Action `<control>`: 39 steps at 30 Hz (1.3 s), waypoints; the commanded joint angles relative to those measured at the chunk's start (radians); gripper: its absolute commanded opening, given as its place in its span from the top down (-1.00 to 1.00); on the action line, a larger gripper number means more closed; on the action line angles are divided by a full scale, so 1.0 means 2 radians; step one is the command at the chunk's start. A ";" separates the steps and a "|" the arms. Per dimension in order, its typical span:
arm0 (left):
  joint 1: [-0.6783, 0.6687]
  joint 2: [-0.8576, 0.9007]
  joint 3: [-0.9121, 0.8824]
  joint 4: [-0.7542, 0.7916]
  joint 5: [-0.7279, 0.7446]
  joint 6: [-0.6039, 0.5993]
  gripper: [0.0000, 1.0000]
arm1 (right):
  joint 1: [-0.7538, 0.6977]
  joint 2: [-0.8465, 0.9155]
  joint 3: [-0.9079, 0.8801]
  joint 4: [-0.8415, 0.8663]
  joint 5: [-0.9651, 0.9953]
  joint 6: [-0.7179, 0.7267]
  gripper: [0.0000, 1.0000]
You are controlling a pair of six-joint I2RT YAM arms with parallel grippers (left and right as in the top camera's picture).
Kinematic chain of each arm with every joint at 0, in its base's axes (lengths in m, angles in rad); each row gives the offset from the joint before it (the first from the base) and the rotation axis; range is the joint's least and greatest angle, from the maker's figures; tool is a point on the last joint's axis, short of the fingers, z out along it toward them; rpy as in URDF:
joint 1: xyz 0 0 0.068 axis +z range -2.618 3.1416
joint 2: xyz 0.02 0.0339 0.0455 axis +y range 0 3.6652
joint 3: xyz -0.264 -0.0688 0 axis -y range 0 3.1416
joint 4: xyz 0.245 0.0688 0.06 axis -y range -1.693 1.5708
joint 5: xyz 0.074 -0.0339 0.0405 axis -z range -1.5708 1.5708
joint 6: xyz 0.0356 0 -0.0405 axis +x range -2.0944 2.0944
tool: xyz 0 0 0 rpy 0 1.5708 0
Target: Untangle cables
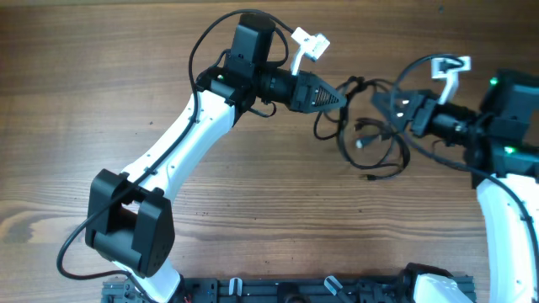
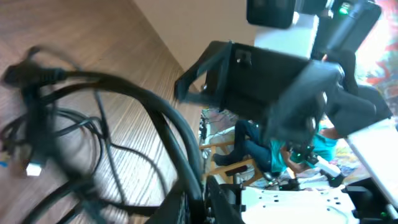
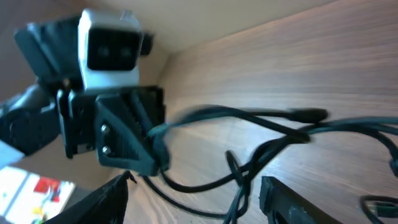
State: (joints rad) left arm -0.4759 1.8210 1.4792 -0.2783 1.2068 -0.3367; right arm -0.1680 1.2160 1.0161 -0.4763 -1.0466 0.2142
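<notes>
While the left gripper [image 1: 339, 95] has its jaws pinched together on a strand of the cables [image 1: 370, 139], the right gripper [image 1: 381, 103] faces it from the other side with its jaws standing apart and nothing clamped between them. In the right wrist view the two right fingers [image 3: 115, 196] sit wide at the bottom edges of the frame, and a black cord loops across the gap between them. I cannot tell whether it touches either one. The same view shows the closed tip of the left gripper with a cord running out of it through the air.

In the left wrist view, thick blurred strands of the cables [image 2: 143, 106] rise from the closed fingers at the bottom edge and fan out to the left. They cross thinner cords there, near a silver-tipped plug [image 2: 34, 167] lying on the wood.

From overhead, the cables form a loose knot of black loops between and just below the two grippers, slightly right of the middle of the wooden table [image 1: 101, 67]. One strand is drawn up to the left gripper's tip, and the lower loops sag towards the camera's near side.

The left arm [image 1: 181, 139] reaches in diagonally from the lower left, and the right arm [image 1: 505, 219] comes in from the right edge.
</notes>
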 commanded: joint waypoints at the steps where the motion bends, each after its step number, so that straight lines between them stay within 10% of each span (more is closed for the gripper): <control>1: 0.001 -0.013 0.003 0.005 0.018 -0.036 0.78 | 0.052 0.000 0.010 0.006 0.065 -0.014 -0.45; 20: 0.002 -0.013 0.003 0.107 0.006 -0.154 0.92 | 0.068 0.051 0.010 -0.029 0.168 0.073 -0.31; 24: 0.008 -0.013 0.003 -0.023 -0.190 -0.081 0.91 | 0.068 0.051 0.010 -0.038 0.240 0.114 -0.34; 27: 0.006 -0.002 0.003 -0.105 -0.422 -0.078 0.48 | 0.068 0.051 0.010 -0.046 0.277 0.117 -0.37; 32: 0.005 0.048 0.003 -0.115 -0.464 -0.079 -0.27 | 0.068 0.051 0.010 -0.058 0.292 0.115 -0.44; 39: 0.003 0.090 0.003 -0.125 -0.443 -0.247 -0.23 | 0.068 0.051 0.010 -0.059 0.292 0.115 -0.47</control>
State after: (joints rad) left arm -0.4690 1.9804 1.4849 -0.5278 0.3218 -0.6216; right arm -0.0380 1.3102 1.0168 -0.5919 -0.4866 0.4347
